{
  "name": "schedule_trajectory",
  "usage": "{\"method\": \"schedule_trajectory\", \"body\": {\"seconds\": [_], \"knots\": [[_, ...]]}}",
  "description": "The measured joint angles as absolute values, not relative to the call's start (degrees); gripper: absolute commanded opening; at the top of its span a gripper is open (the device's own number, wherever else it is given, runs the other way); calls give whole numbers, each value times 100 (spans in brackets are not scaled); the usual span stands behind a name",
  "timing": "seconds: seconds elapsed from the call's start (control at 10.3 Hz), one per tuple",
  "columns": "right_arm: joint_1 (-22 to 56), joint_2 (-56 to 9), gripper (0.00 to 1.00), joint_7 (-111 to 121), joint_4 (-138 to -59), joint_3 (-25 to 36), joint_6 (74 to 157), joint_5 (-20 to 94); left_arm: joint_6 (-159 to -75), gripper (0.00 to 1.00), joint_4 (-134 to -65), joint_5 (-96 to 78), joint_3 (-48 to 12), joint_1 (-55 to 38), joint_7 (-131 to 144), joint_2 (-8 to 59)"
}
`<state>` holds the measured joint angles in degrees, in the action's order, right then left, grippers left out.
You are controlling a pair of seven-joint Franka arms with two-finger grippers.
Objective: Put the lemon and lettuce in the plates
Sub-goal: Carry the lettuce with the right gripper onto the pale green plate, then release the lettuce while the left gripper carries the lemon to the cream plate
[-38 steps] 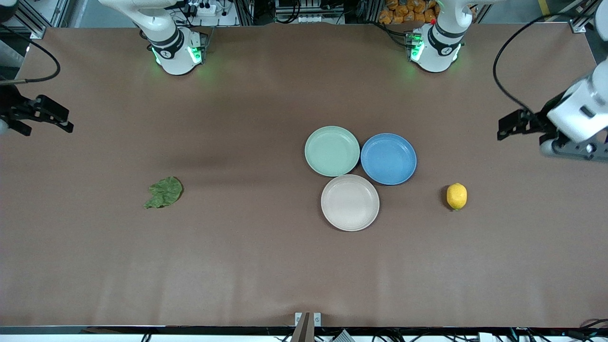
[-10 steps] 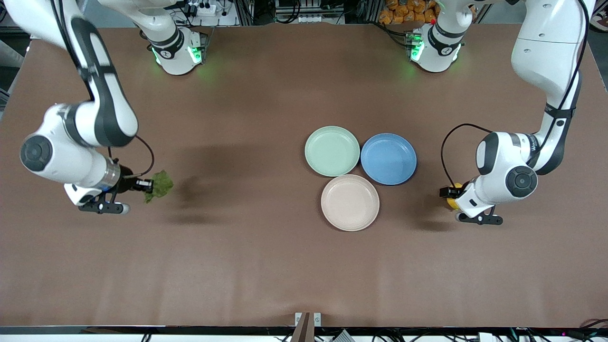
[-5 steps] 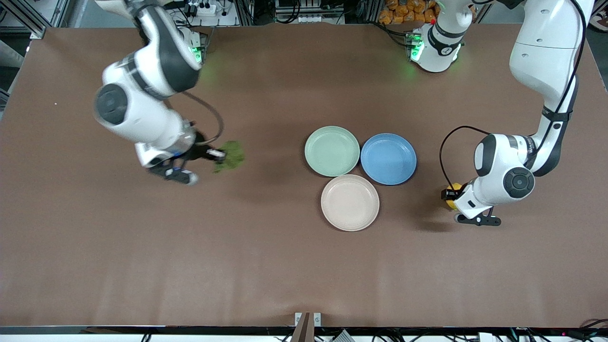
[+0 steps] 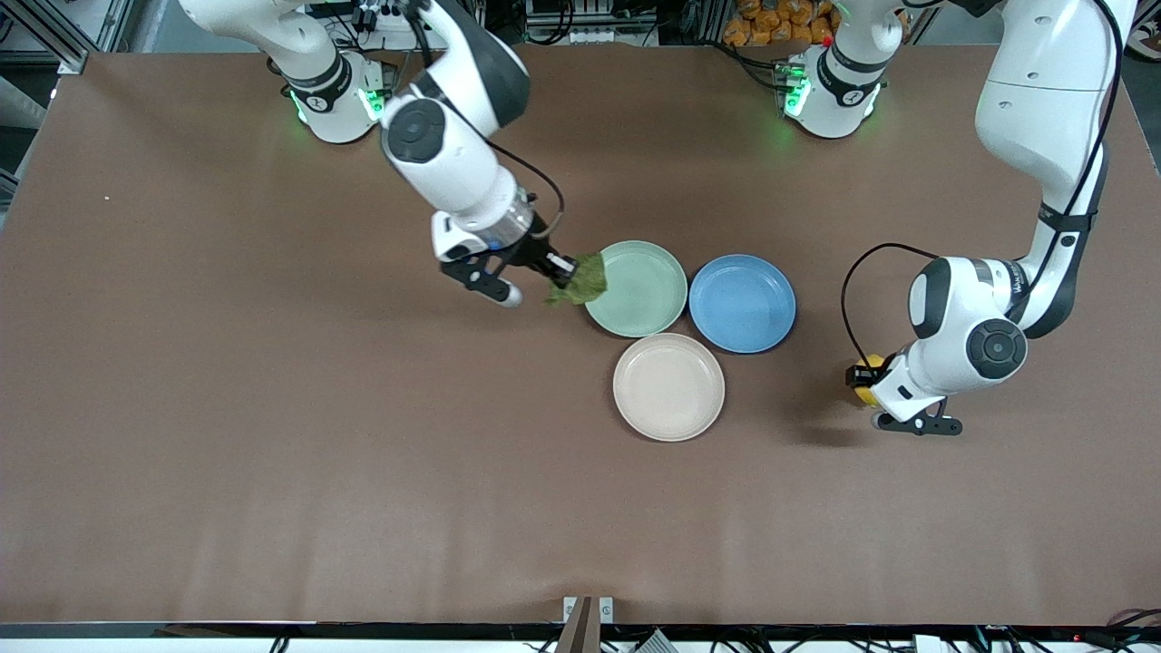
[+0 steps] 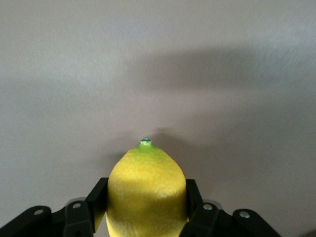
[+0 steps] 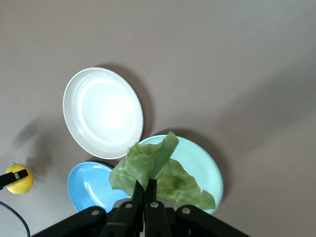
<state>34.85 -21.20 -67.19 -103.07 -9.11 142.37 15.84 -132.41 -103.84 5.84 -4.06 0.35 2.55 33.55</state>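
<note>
The brown surface (image 4: pixel 272 453) takes up the whole scene, with both arms reaching out over it.

The three plates sit bunched together near the middle, rims touching or nearly so. The mint green plate (image 4: pixel 639 290) lies just under and ahead of the right gripper's jaws. The blue plate (image 4: pixel 742 303) sits beside it toward the left arm's end. The beige plate (image 4: pixel 668 387) is the one nearest the front camera, lying between the two pairs of jaws and well apart from the left ones.

The right gripper (image 4: pixel 564 269) hangs in the air over the edge of the mint green plate, on the side toward the right arm's end of the surface. Its jaws are pressed together on one edge of the lettuce (image 4: pixel 582 283), and the crinkled leaf droops from their tips. In the right wrist view the leaf (image 6: pixel 158 175) spreads over the mint green plate (image 6: pixel 210 168).

The left gripper (image 4: pixel 862 375) is down low, toward the left arm's end of the surface. Its jaws are clamped on the lemon (image 4: pixel 864 382), one finger on each side of the fruit. In the left wrist view the lemon (image 5: pixel 146 190) fills the space between them, its green nubby tip pointing away from the wrist.
</note>
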Motion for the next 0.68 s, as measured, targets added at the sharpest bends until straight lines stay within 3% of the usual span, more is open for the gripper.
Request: {"method": "schedule_trajectory", "body": {"seconds": [0.1, 0.19, 0.29, 0.68], "knots": [[3725, -2440, 4, -7020, -10268, -912, 14663, 1584, -13248, 0, -10273, 584, -417, 19, 424, 3350], [3982, -2760, 48, -7302, -10153, -909, 14921, 1584, -13250, 0, -10149, 584, -430, -5, 610, 3346], [4204, -3019, 99, -7540, -9990, -907, 15022, 1584, -13252, 0, -10016, 584, -448, -28, 780, 3342], [4263, -3146, 100, -7679, -9620, -886, 14597, 1538, -13252, 0, -9590, 582, -524, -340, 1654, 3355]]}}
